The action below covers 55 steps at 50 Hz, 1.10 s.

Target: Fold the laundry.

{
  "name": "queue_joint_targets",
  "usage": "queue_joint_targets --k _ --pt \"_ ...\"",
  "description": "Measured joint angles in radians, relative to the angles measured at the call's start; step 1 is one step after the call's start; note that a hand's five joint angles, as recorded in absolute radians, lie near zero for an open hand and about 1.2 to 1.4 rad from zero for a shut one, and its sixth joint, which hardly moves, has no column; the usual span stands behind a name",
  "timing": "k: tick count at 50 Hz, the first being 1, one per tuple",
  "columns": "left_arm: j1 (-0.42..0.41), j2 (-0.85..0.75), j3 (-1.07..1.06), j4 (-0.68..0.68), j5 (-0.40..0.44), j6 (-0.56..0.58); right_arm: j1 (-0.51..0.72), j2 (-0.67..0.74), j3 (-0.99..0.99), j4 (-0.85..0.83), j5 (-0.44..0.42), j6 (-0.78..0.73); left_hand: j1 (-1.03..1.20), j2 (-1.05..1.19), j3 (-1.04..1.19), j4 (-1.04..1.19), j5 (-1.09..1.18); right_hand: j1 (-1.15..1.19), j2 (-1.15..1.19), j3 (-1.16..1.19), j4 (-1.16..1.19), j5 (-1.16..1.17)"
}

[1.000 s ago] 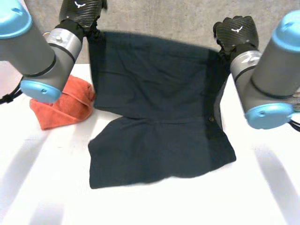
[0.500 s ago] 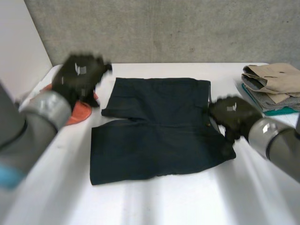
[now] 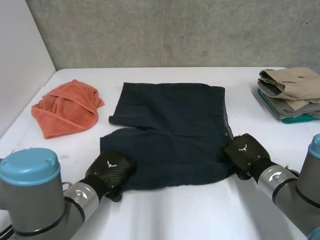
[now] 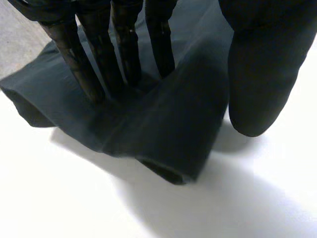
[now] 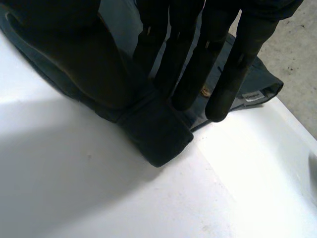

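Spotted smooth navy shorts [image 3: 170, 130] flat on the white table [image 3: 175, 215], near corners pinched by left hand [image 3: 109, 170] and right hand [image 3: 243, 152]. Saw crumpled orange towel [image 3: 65, 107] left of shorts, folded stack [image 3: 290, 92] right.

Left hand [image 3: 109, 170]: released the far left corner of the shorts [image 3: 170, 130], which it had held a second earlier, and came down on the near left corner.
Right hand [image 3: 243, 152]: released the far right corner and moved back along the right edge to the near right corner.
Shorts, far edge: was held raised a second earlier; dropped flat on the table.
Shorts, near left corner: had lain flat; ended lifted, pinched between the fingers and thumb.
Shorts, near right corner: had lain flat; ended bunched between the right thumb and fingers.
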Motion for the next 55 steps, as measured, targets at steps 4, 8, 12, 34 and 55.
queue_joint_targets --k 4,8,12,34,55 --pt "0.004 -0.032 0.026 0.018 -0.003 0.001 -0.001 0.013 -0.008 -0.002 0.001 0.0 0.32 0.325 0.322 0.321 0.314 0.009 0.006 0.02 0.023 0.015" --pt "0.008 -0.038 0.044 0.032 -0.009 0.001 -0.002 0.013 -0.009 0.002 0.004 0.001 0.552 0.635 0.629 0.636 0.618 0.01 0.006 0.021 0.023 0.015" --pt "0.004 0.001 0.047 0.03 -0.015 0.001 -0.004 -0.027 -0.005 0.025 0.014 0.0 0.553 0.646 0.641 0.647 0.62 0.009 0.006 0.021 0.023 0.015" --pt "-0.045 0.509 0.039 -0.676 -0.012 0.019 -0.089 -0.486 -0.085 0.864 0.061 -0.336 0.553 0.647 0.643 0.648 0.62 0.01 0.006 0.021 0.025 0.016" --pt "-0.039 -0.306 0.8 -0.156 -0.124 0.178 0.127 0.142 -0.577 0.187 0.265 -0.091 0.572 0.649 0.643 0.648 0.636 0.016 -0.011 0.006 0.017 0.033"
